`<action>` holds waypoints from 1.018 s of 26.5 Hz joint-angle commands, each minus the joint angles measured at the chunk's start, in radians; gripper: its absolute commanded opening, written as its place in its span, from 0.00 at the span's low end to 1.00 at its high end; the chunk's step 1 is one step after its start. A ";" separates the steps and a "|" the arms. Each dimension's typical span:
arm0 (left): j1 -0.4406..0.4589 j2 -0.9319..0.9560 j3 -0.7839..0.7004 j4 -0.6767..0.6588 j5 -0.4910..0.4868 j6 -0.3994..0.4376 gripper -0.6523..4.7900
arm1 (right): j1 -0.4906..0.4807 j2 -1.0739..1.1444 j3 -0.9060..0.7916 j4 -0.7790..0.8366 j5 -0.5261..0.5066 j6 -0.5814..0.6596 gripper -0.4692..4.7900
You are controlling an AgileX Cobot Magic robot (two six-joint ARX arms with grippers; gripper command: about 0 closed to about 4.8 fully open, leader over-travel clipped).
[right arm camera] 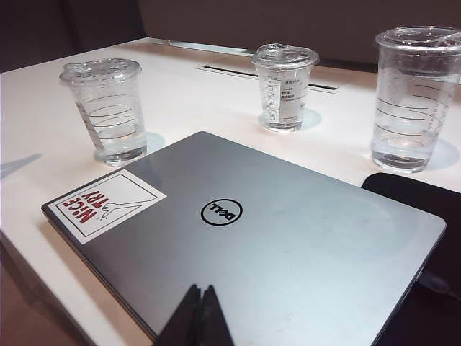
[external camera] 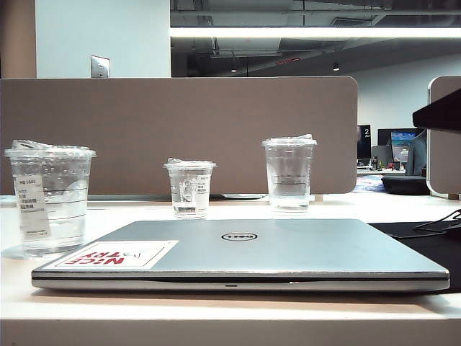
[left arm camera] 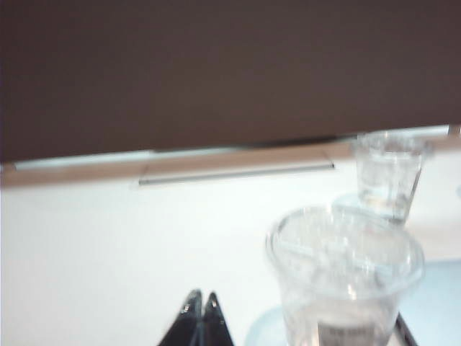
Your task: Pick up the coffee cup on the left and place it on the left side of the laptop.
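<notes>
We count three clear lidded cups and one laptop (external camera: 241, 256) on the white table (external camera: 216, 317). The coffee cup (external camera: 49, 198) with the long white label stands upright at the far left in the exterior view, just beside the laptop's left edge, close to the corner bearing the one "NICE TRY" sticker (external camera: 115, 254). A shorter cup (external camera: 190, 188) with a small label stands behind the laptop near the middle, and a taller cup (external camera: 289, 174) stands to its right, both well apart from the coffee cup. The laptop lies shut, its lid up with one round logo showing. We see two grippers: the left gripper (left arm camera: 200, 306) has its fingers pressed together on nothing, hovering near the coffee cup, and the right gripper (right arm camera: 199, 297), likewise pinched together and empty, hangs over the laptop's lid.
</notes>
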 commanded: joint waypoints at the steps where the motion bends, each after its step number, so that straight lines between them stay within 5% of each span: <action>1: 0.002 -0.043 0.000 -0.066 -0.002 0.000 0.11 | 0.001 0.001 -0.004 0.016 0.002 0.000 0.08; 17: 0.082 -0.051 0.000 -0.127 -0.001 0.002 0.11 | 0.001 0.001 -0.004 0.016 0.002 0.000 0.08; 27: 0.082 -0.051 0.000 -0.126 -0.005 -0.077 0.11 | 0.001 0.001 -0.004 0.016 0.001 -0.001 0.08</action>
